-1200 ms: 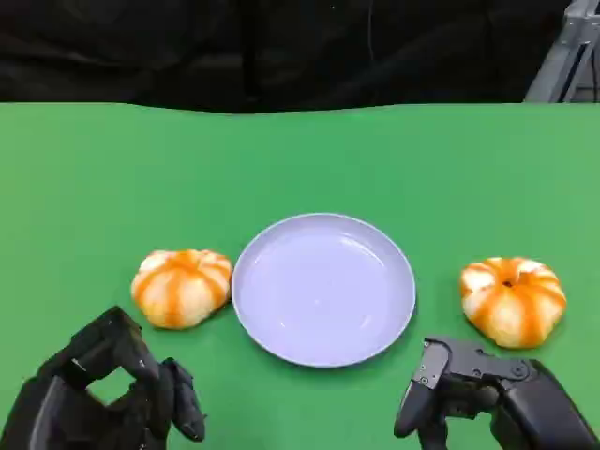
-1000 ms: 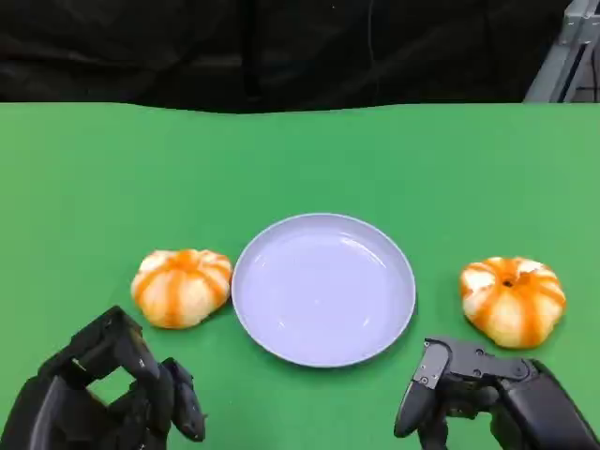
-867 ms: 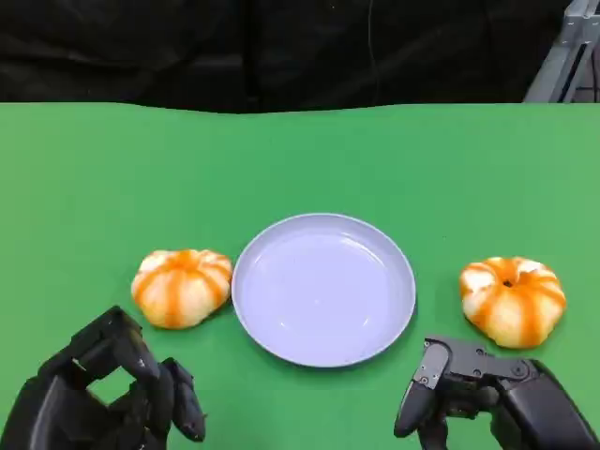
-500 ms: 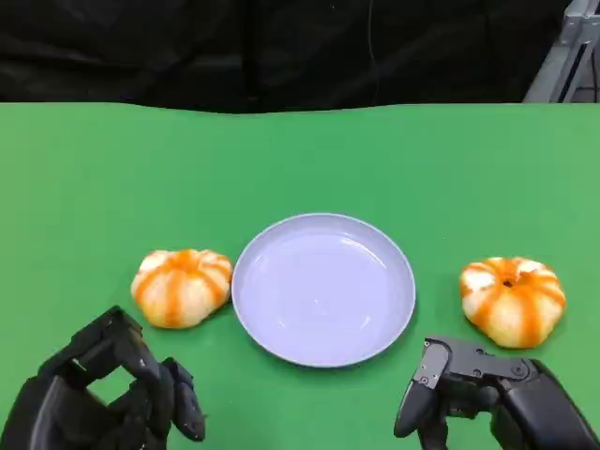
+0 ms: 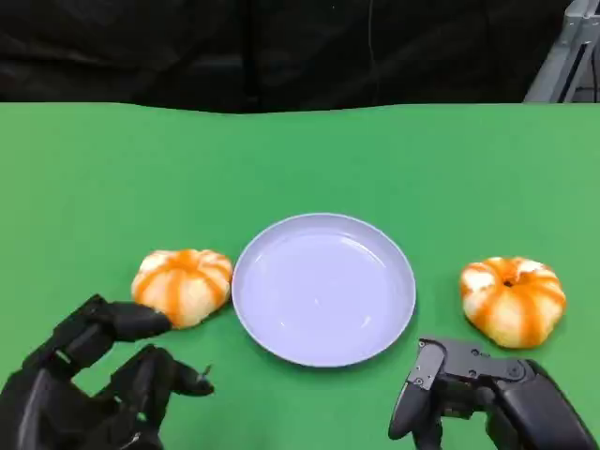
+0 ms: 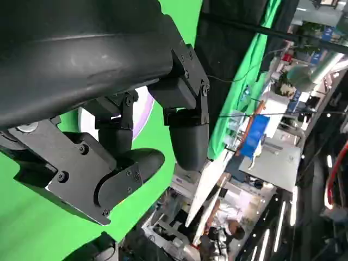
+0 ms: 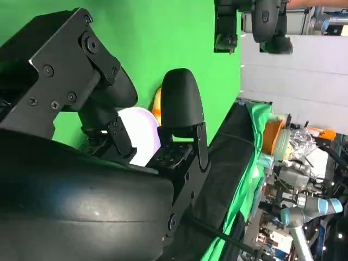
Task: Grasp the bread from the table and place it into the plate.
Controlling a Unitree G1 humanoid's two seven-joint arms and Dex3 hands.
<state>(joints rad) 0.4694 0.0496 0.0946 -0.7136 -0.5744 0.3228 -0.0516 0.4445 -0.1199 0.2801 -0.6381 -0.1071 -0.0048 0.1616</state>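
Fingers (image 5: 141, 320) near round ridged bread (image 5: 183, 286)

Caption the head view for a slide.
Empty lavender plate between two orange-striped buns on a green table; open left hand near the left bun.

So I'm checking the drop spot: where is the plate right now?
In the head view the plate sits mid-table, between two breads: one at its left edge, the other apart to its right.
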